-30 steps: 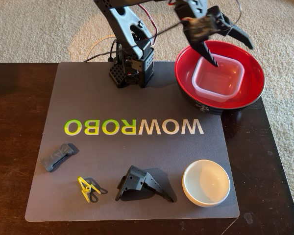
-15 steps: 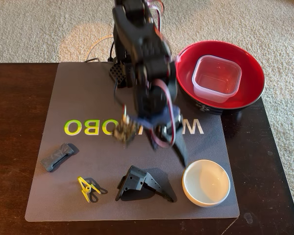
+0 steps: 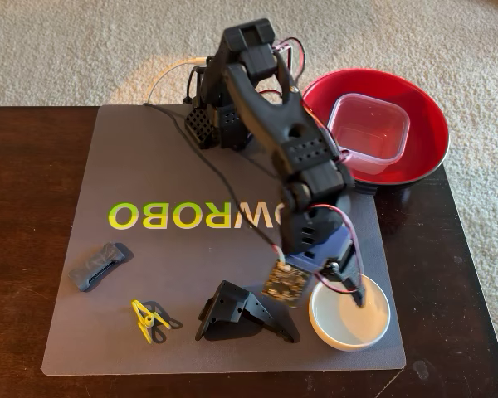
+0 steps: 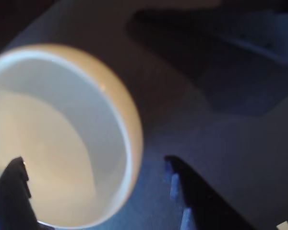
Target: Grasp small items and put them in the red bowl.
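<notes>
The gripper hangs wide open over the white dish, one finger inside it, one outside its rim, gripping nothing. The plastic tub sits in the red bowl.

Dark wooden table on pale carpet, seen from above.
The table top is a deep brown, glossy wood with faint grain and soft reflections. A dark grey mat printed with pale and yellow-green lettering lies flat on it, covering most of the surface. Beyond the far edge and to the right in the fixed view, beige looped carpet covers the floor. Lighting is even and warm, casting soft shadows.
</notes>
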Robot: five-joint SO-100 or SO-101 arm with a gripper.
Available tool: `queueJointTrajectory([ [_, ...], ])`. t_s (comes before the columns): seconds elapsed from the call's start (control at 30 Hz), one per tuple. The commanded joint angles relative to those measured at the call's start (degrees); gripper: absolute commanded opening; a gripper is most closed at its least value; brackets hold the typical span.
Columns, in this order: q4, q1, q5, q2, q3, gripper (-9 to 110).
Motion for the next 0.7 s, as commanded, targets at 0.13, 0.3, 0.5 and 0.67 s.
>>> queueJointTrajectory([
  [0.13, 1.1, -0.6, -0.4, -3.8, -3.4, 25],
  [0.3, 1.1, -1.0, -1.4, -4.2, -3.9, 8],
  [0.5, 2.1, 0.2, -4.3, -5.2, -5.0, 0],
  [0.67, 2.4, 3.0, -5.5, -4.8, -4.7, 0],
])
